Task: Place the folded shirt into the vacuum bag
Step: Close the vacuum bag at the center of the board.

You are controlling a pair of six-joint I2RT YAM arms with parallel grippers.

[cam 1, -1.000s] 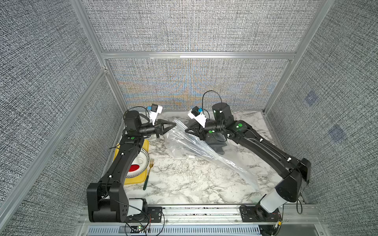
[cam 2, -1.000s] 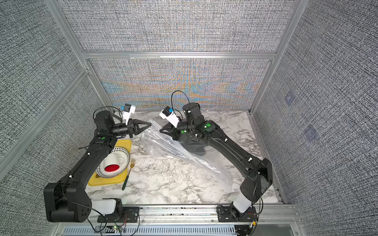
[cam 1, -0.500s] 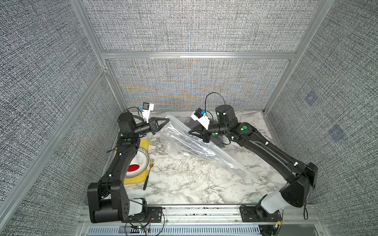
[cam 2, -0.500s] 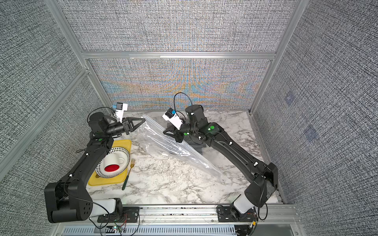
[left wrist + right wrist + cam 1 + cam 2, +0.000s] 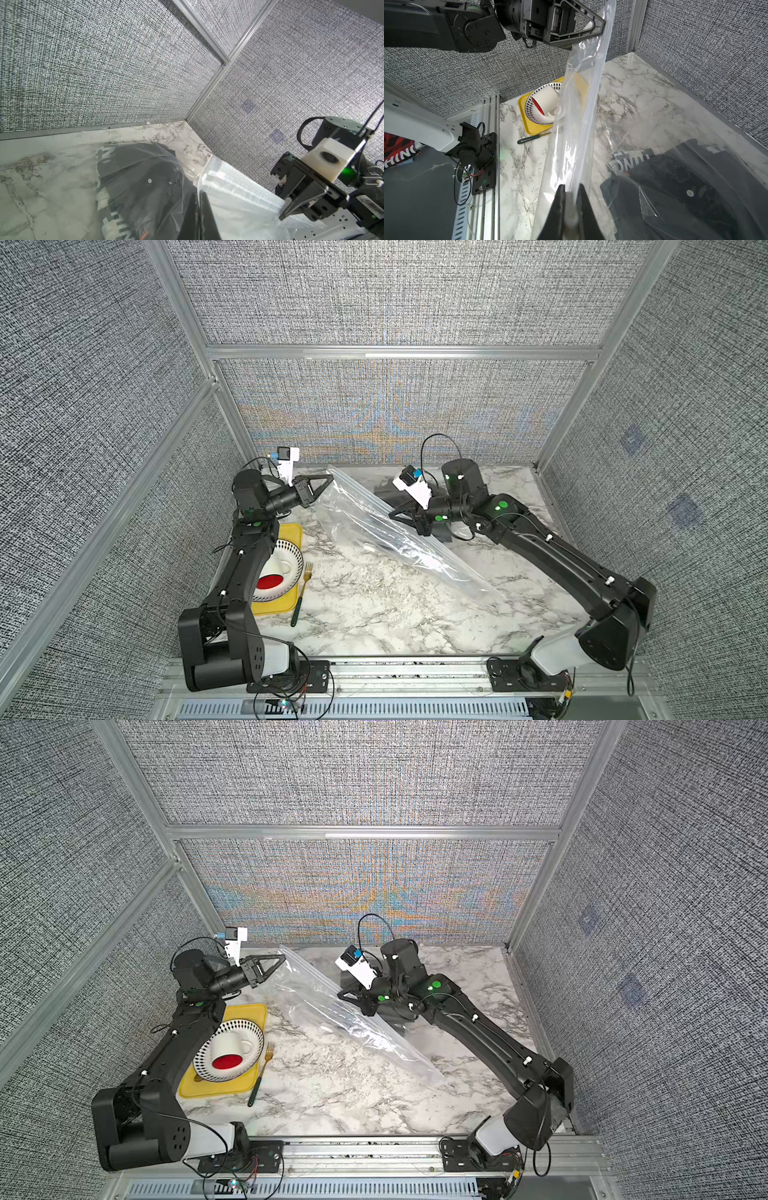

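both top views: left tool closed on vacuum bag edge at 11 o'clock of bench. right tool pinches same edge near centre. bag trails to 4 o'clock. dark folded shirt on bench at 1 o'clock, just behind right tool.
left wrist: shirt seen through plastic.
right wrist: right tool clamped on taut bag edge, left tool grips far end.

The left claw now sits farther back than a second ago, well apart from the right claw, which is turned a little lower. The vacuum bag edge pinched in both claws now runs taut from claw to claw rather than crumpled between them. Beyond the right claw the film hangs in the air above the desk.
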